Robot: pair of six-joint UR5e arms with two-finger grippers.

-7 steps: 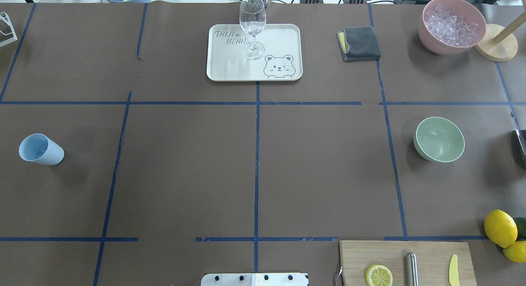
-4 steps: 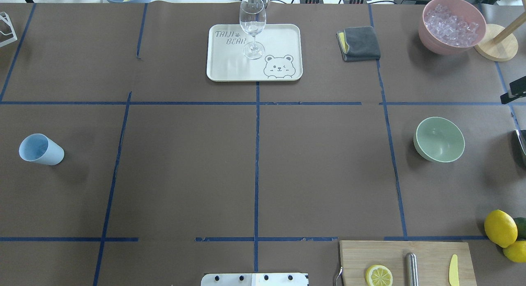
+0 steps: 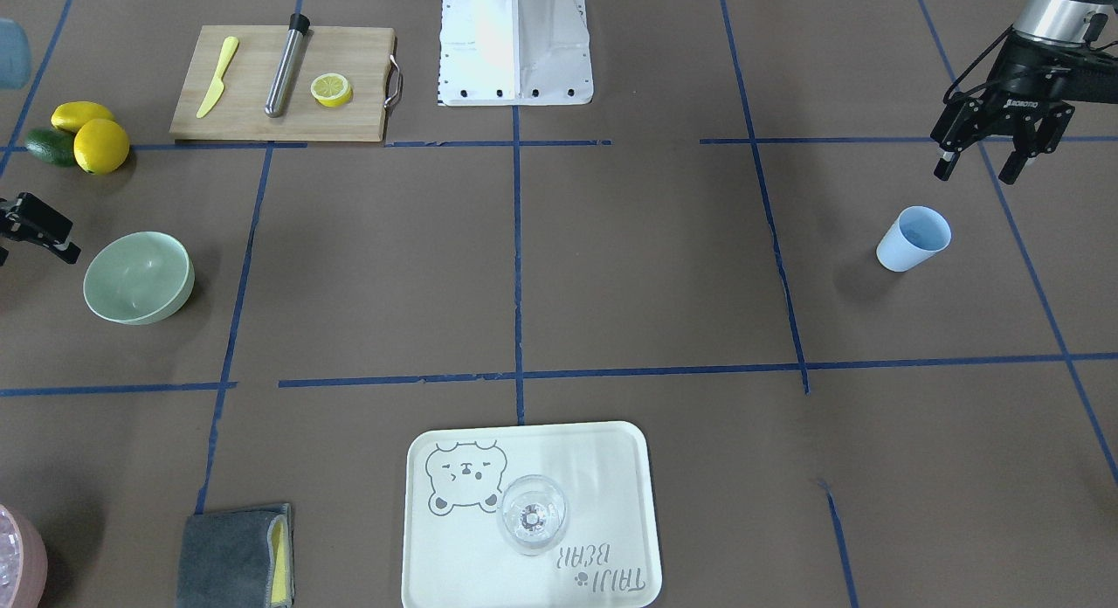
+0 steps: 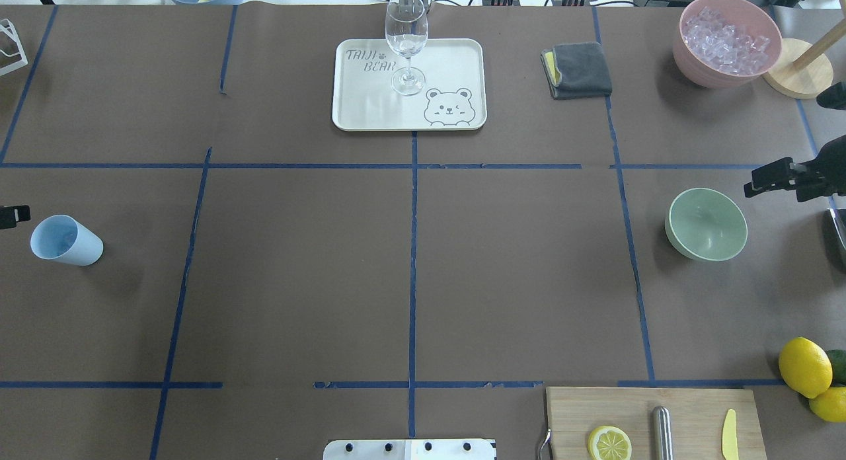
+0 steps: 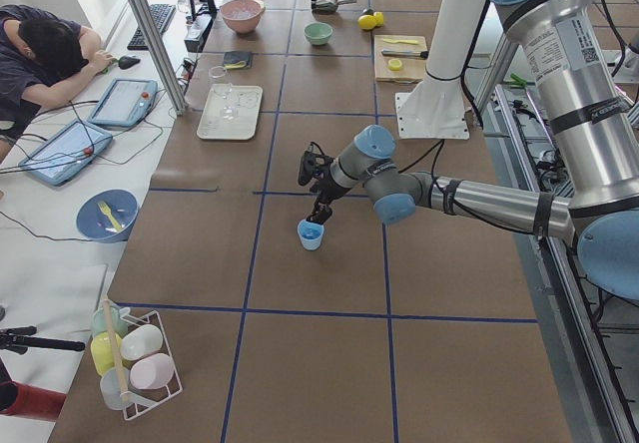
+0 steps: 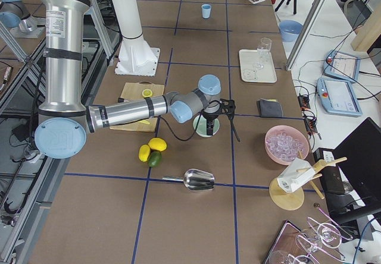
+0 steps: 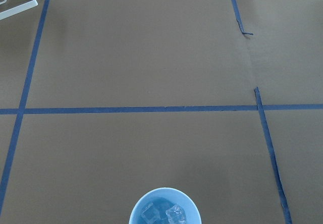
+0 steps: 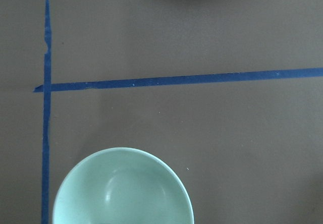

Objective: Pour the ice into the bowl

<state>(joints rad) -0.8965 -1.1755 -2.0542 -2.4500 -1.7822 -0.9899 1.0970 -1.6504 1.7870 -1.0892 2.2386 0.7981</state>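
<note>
Blue cup (image 3: 913, 238) upright on bench (image 3: 611, 267), ice (image 7: 164, 214) inside, lies just inboard of left pincer (image 3: 976, 175); pincer empty, jaws wide apart. Green bowl (image 4: 706, 223) empty, well apart on robot's right side; left pincer nearer ice.

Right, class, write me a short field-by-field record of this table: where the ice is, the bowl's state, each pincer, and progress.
ice: a few small clear cubes in the upright light blue plastic cup
bowl: round pale mint-green bowl, upright, empty
left pincer: open, hovering by the cup, holding nothing
right pincer: open, near the bowl, holding nothing
progress: nothing poured yet
</note>
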